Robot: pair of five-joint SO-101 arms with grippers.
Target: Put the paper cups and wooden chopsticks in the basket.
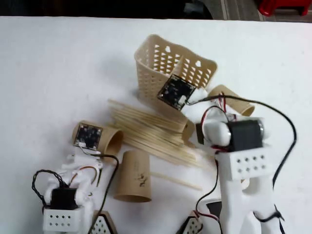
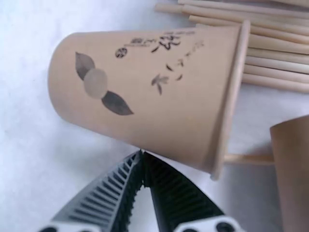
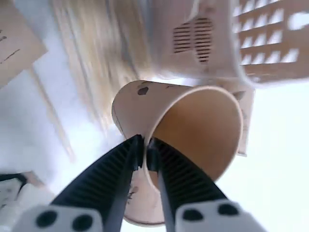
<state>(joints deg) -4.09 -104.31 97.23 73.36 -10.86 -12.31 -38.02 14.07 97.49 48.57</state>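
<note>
Jaws of the left gripper (image 2: 143,162) are pressed together on nothing, their tip just beside the wall of a tan leaf-printed paper cup (image 2: 145,96) lying on its side on the white table (image 2: 29,159). Another tan paper cup (image 1: 134,175) rests near it. The right gripper (image 3: 144,147) is clamped on the rim of a printed tan paper cup (image 3: 193,125), one finger inside and one outside. Beyond lie a loose pile of pale wooden chopsticks (image 1: 151,131), then the cream perforated plastic basket (image 1: 170,68), upright, with a fourth cup (image 1: 234,100) beside it. The cups look light and easily crushed, so the rolled rim is probably the firmest hold. The chopsticks seem stiff, smooth and prone to rolling, so mid-length is best.
</note>
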